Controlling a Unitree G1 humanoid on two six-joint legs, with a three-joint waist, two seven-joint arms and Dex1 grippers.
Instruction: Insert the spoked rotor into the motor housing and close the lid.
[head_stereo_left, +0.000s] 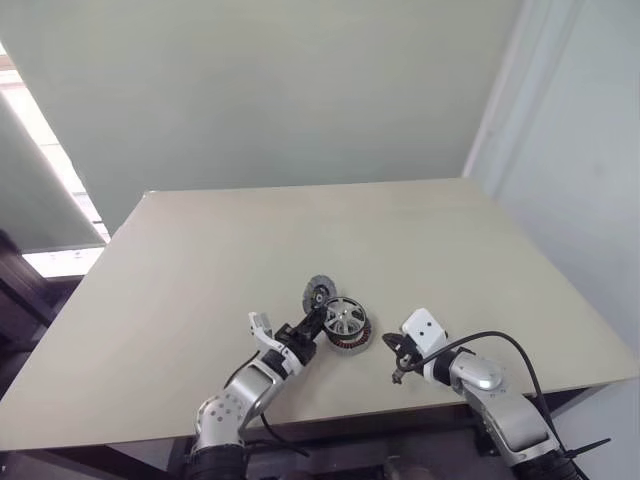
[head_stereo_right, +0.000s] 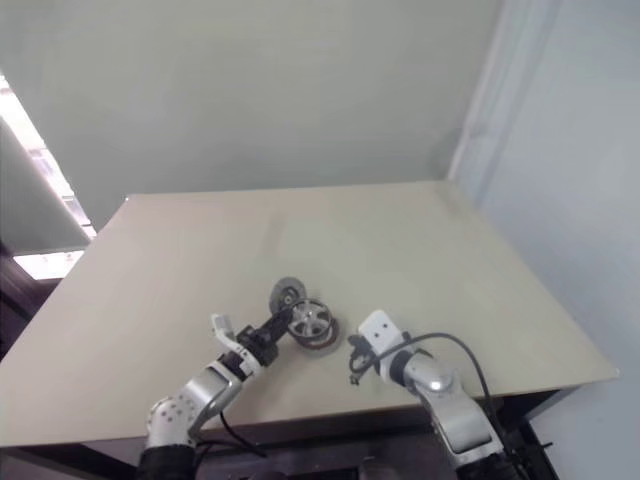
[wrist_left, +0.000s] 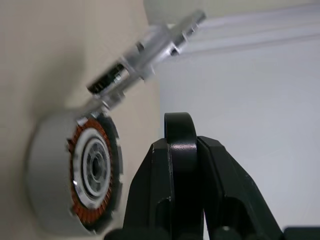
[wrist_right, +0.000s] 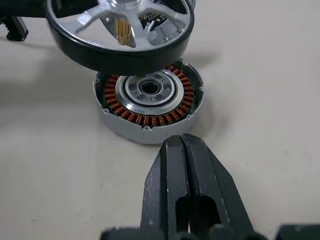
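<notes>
Looking down, head views: a pale table (head_stereo_left: 300, 230) carries three round motor parts near its front edge.
Spoked rotor: the spoked rotor (head_stereo_left: 342, 319) sits raised and tilted over the motor housing (head_stereo_left: 357, 344), covering part of it!
Lid: the lid (head_stereo_left: 318, 293) lies flat on the table just behind and to the left of the pair.
Left end effector: the left end effector (head_stereo_left: 312, 330) reaches in from the left, black tips on the rotor's left rim, pinching it narrowly.
Right end effector: the right end effector (head_stereo_left: 398, 375) hangs near the housing's right side, pointing down at the table, apart from every part.
Left wrist view: two black fingers (wrist_left: 180, 150) stand close together, and the copper-ringed housing rests on the table beside them.
Blurred piece: a silver stepped metal piece (wrist_left: 145, 55) rises from the housing's edge. I cannot tell what it is.
Right wrist view: the fingers (wrist_right: 192, 175) are pressed fully together, holding nothing.
Housing close up: copper windings ring a pale centre, open to view.
Rotor close up: the dark-rimmed rotor hovers tilted over the housing's far edge, a brass pin (wrist_right: 122, 31) at its hub.
</notes>
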